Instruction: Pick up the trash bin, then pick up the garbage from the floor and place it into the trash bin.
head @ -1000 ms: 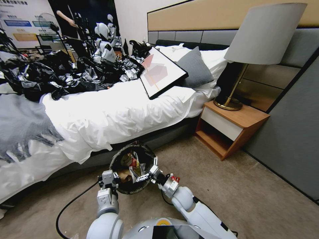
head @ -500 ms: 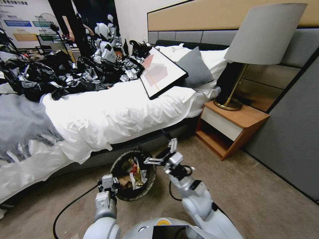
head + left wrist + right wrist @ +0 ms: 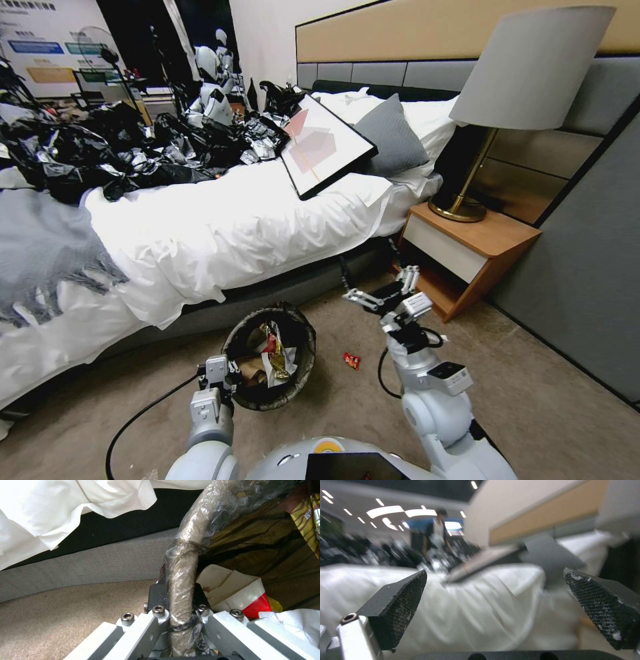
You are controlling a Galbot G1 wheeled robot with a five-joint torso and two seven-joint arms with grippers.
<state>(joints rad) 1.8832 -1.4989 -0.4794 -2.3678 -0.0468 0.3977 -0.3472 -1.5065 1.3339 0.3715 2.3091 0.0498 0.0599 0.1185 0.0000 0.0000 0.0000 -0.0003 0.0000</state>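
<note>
The left gripper (image 3: 223, 375) was clamped on the near rim of the trash bin (image 3: 303, 333), which held litter. The right gripper (image 3: 383, 293) stood raised, fingers spread, empty. A small red packet (image 3: 351, 361) lay on the carpet at the right gripper's seven o'clock, between it and the bin; judged nearer the right arm.
</note>
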